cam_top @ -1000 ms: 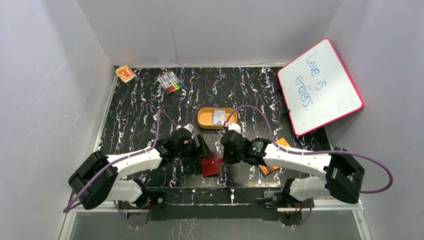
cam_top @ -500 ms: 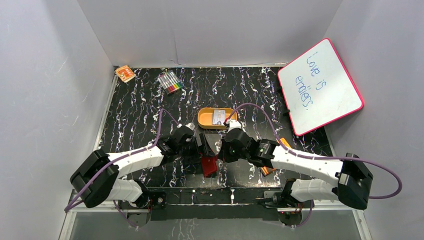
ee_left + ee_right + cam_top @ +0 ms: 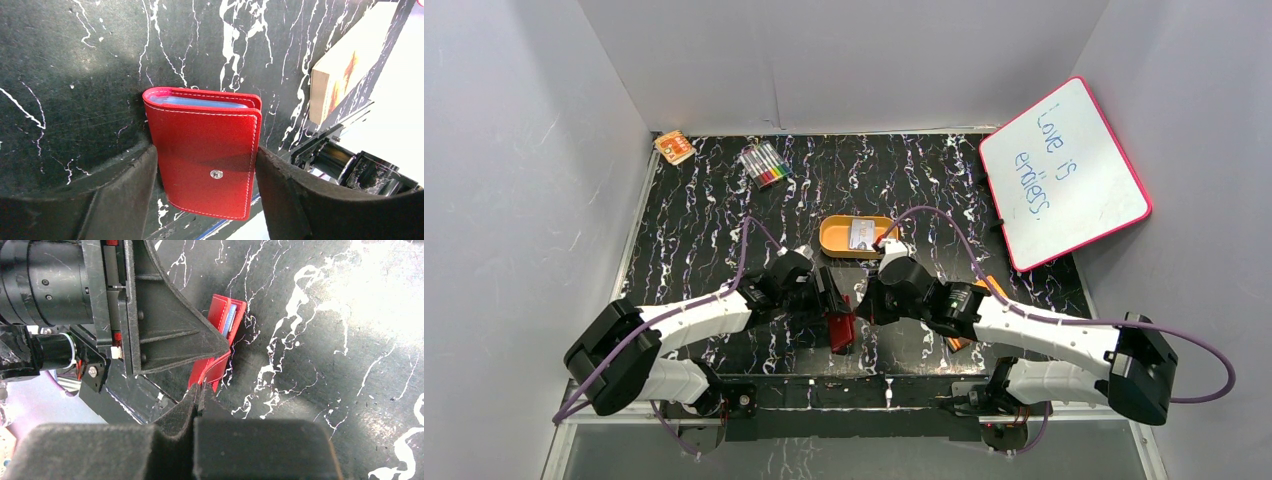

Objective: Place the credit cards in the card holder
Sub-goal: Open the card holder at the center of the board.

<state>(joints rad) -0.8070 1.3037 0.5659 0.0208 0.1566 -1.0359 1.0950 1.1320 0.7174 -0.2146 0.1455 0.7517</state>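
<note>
my left pincer [image 3: 206, 152] is clamped on the card holder [image 3: 200, 130], standing on edge in its grip; my right pincer [image 3: 199, 390] pinches its closing tab [image 3: 214, 369]. opening step, i judge: next, peel the tab back gently.

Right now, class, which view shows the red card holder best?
The left wrist view: the closed card holder is large and face-on, snap and stitching clear, between the fingers of the left end effector. The right wrist view shows it edge-on, partly hidden. The top view shows a red sliver.
</note>
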